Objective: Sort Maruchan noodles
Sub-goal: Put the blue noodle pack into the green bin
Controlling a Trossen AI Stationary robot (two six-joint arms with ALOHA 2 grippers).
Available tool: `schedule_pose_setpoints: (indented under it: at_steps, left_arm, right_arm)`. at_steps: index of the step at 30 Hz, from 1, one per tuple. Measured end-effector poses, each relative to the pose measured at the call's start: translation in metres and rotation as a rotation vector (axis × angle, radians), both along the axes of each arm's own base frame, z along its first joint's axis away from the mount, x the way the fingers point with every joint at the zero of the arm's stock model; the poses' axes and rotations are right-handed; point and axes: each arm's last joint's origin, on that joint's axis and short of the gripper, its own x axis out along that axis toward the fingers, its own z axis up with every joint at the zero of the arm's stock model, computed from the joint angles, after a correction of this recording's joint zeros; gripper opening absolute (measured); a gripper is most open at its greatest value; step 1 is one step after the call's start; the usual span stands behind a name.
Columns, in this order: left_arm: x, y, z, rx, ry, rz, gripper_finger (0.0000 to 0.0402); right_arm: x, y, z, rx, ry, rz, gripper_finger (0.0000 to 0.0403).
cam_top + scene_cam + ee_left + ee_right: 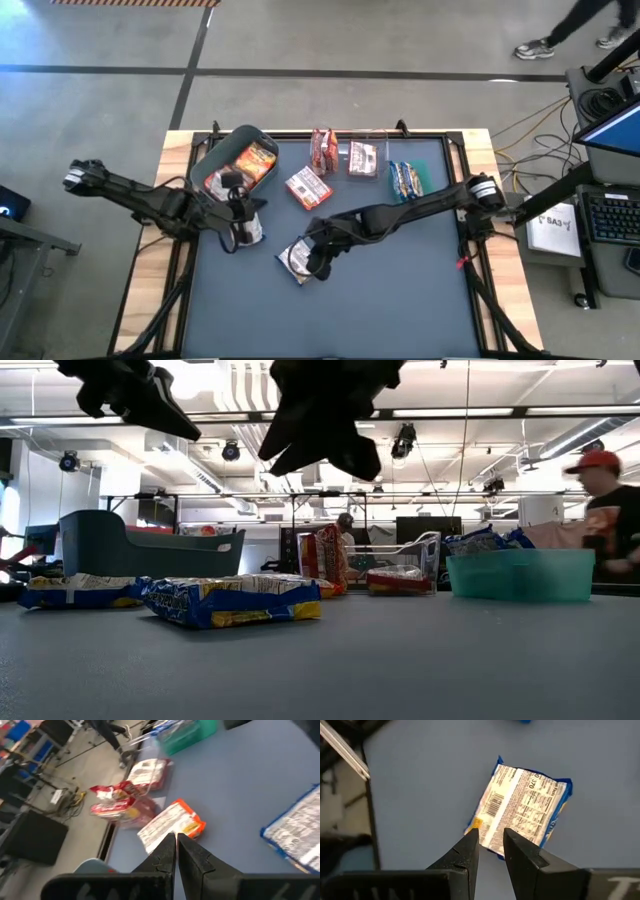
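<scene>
Two blue-and-white noodle packets lie flat on the mat: one back side up under my right gripper, the other by my left gripper. An orange packet lies mid-table. Maroon packets stand at the far side. My right gripper hovers above its packet, fingers slightly apart with nothing between them. My left gripper is shut and empty. In the low view both grippers hang well above the table.
Along the far edge stand a grey bin with orange packets, a clear bin with a maroon-and-white packet, and a green bin with blue packets. A person stands beyond the table at the right.
</scene>
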Motion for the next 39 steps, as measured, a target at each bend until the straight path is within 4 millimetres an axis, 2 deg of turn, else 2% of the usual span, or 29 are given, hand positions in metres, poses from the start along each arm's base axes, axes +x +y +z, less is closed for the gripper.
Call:
schedule_pose_setpoints:
  at_steps: [4, 9, 13, 15, 21, 25, 33, 39]
  left_arm:
    - [-0.002, 0.001, -0.001, 0.015, 0.014, 0.022, 0.0000]
    - [-0.003, 0.001, -0.002, 0.002, 0.019, 0.033, 0.0000]
    - [-0.003, 0.002, -0.003, -0.003, 0.020, 0.037, 0.0000]
    - [-0.003, 0.002, -0.003, -0.002, 0.021, 0.037, 0.0000]
    - [-0.003, 0.002, -0.002, -0.002, 0.020, 0.036, 0.0000]
    - [-0.003, 0.002, -0.003, -0.002, 0.020, 0.036, 0.0000]
    - [-0.003, 0.002, -0.004, -0.006, 0.021, 0.039, 0.0000]
    - [-0.003, 0.002, -0.005, -0.005, 0.024, 0.039, 0.0000]
  right_arm:
    - [0.005, 0.006, 0.000, -0.114, 0.034, 0.134, 0.0077]
    - [0.002, 0.020, -0.004, -0.425, 0.013, 0.375, 0.0077]
    - [0.004, 0.031, -0.009, -0.700, 0.007, 0.465, 0.0095]
    - [0.008, 0.036, -0.012, -0.763, -0.003, 0.465, 0.0113]
    - [0.023, 0.051, -0.033, -0.709, 0.019, 0.568, 0.0176]
    - [0.036, 0.060, -0.044, -0.673, 0.056, 0.646, 0.0193]
    - [0.055, 0.060, -0.053, -0.602, 0.182, 0.714, 0.0175]
    - [0.058, 0.049, -0.058, -0.571, 0.226, 0.739, 0.0154]
